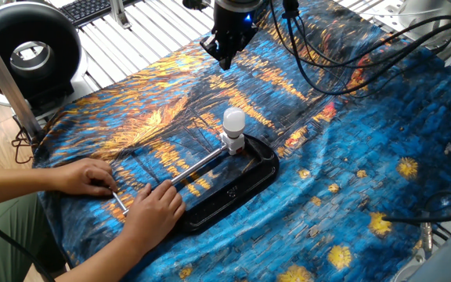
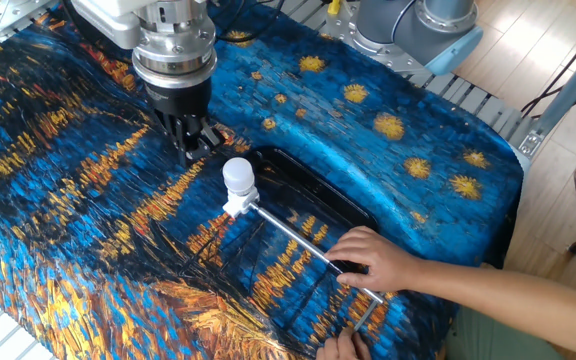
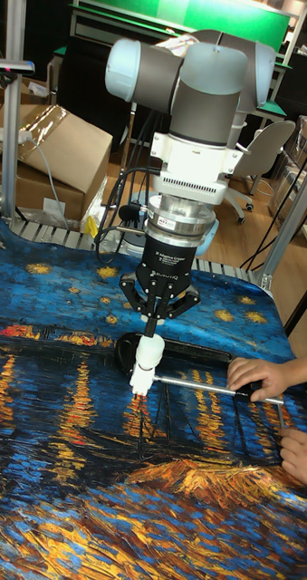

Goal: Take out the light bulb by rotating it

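Observation:
The light bulb is small, white and frosted. It stands upright, screwed into a white socket at the end of a metal rod. My gripper hangs in the air above and beyond the bulb, clear of it. Its fingers point down, are shut together and hold nothing. In the tall fixed view the fingertips line up just over the globe.
A person's two hands hold down the rod's near end. The socket end lies over a black tray on the blue and orange painted cloth. A black ring fan stands at the far left.

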`<action>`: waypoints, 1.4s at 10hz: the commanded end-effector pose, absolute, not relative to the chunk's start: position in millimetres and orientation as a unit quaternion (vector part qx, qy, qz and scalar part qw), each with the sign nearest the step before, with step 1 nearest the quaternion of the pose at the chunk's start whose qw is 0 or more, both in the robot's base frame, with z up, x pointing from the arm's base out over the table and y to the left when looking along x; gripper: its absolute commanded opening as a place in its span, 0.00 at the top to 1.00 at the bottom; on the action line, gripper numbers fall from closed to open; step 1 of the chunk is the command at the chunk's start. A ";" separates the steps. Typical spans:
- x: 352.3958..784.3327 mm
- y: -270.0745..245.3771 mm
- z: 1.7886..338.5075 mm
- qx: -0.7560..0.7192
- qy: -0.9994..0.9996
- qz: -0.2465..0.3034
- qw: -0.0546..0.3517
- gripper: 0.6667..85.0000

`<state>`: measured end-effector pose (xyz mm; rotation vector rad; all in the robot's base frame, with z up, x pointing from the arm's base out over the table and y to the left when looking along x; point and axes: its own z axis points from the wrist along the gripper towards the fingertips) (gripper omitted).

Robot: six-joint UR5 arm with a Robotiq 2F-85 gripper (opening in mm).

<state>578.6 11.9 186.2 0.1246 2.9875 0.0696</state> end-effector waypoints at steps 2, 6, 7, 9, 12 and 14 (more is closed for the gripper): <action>577.0 17.0 186.2 0.045 0.996 0.035 0.075 1.00; 576.6 15.4 186.1 0.039 0.996 0.032 0.074 1.00; 573.1 13.9 185.5 0.041 0.996 0.028 0.067 1.00; 574.7 20.2 186.1 0.045 0.996 0.041 0.070 1.00; 574.7 21.0 186.2 0.055 0.995 0.043 0.069 1.00; 565.5 15.9 184.6 0.041 0.997 0.032 0.053 1.00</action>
